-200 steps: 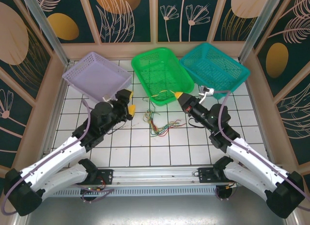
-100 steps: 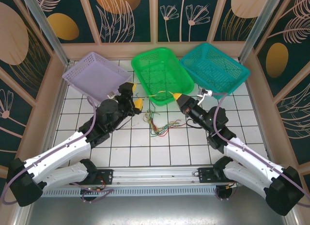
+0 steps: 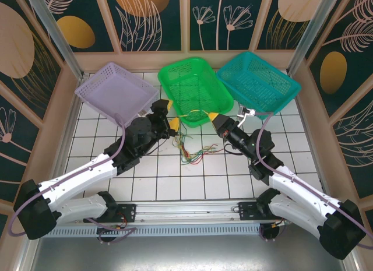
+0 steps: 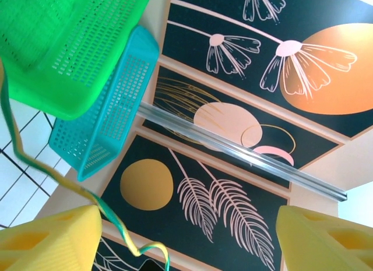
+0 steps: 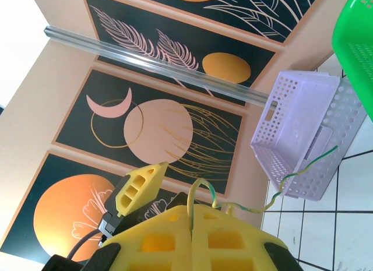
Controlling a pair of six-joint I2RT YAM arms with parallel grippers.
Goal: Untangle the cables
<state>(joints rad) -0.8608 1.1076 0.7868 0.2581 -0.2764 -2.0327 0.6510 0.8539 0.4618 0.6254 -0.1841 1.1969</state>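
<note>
The right fingers (image 3: 214, 116) are pinched shut on a yellow-green strand (image 3: 195, 112) that runs leftward into the gap of the left fingers (image 3: 174, 125), which stand wide, nothing held. The rest of the cables (image 3: 190, 150) lie loose on the table (image 3: 169, 178) between both arms, nearer than that line.

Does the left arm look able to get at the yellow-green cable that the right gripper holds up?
Probably yes. The left gripper is open, and the yellow-green cable runs between its yellow fingers, close to one, with nothing in the way. The right gripper is shut on the far end.
</note>
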